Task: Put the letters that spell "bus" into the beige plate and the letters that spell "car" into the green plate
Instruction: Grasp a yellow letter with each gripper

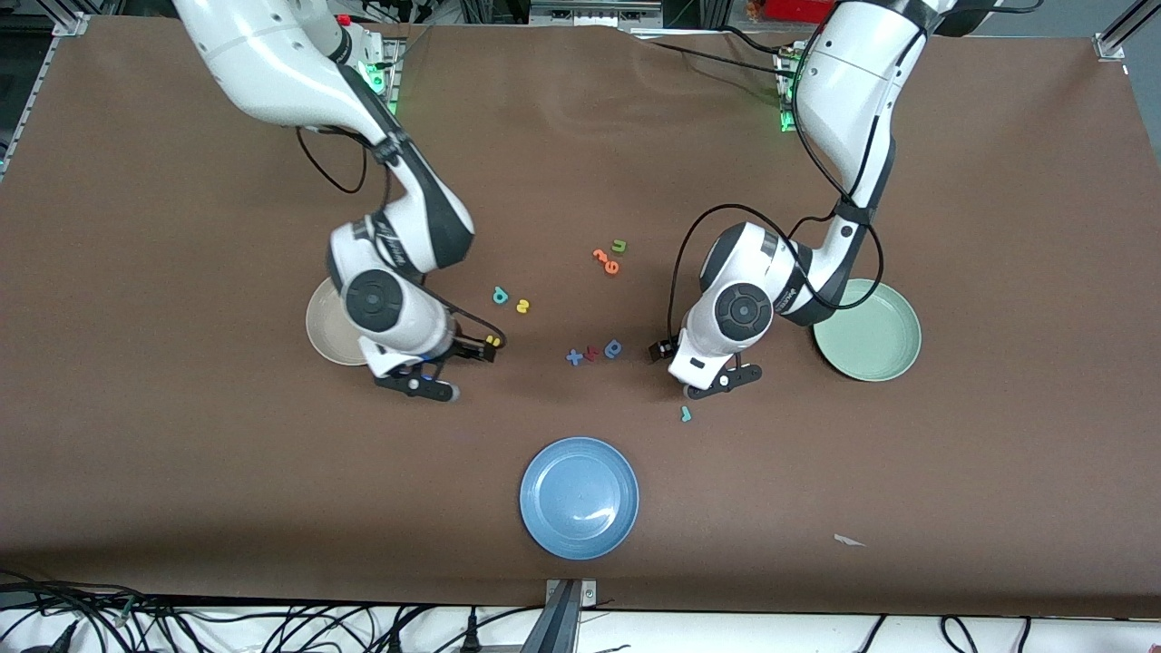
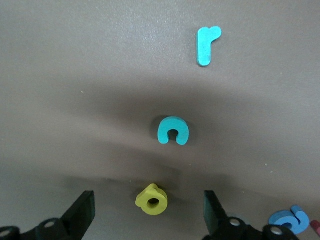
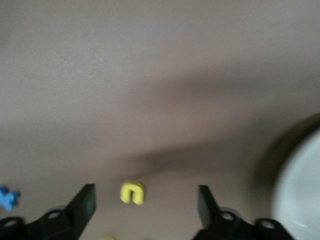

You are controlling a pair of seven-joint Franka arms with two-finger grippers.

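Observation:
My left gripper [image 1: 698,365] is open near the green plate [image 1: 875,340]. The yellow "a" [image 2: 152,200] lies between its fingers, touching neither. The teal "c" [image 2: 173,131] and the teal "r" [image 2: 207,45] lie past it; of these only the "r" [image 1: 686,414] shows in the front view. My right gripper [image 1: 458,367] is open beside the beige plate [image 1: 322,331], over the yellow "u" [image 3: 132,192], which lies free between its fingers. The "u" [image 1: 492,341] shows by the hand. The teal "b" [image 1: 499,295] and yellow "s" [image 1: 522,306] lie farther from the front camera.
A blue plate [image 1: 579,497] sits near the front edge. A blue "x" [image 1: 574,356], a red letter [image 1: 591,352] and a blue round letter [image 1: 613,347] lie between the grippers. Orange letters [image 1: 606,261] and a green "u" [image 1: 619,245] lie farther back.

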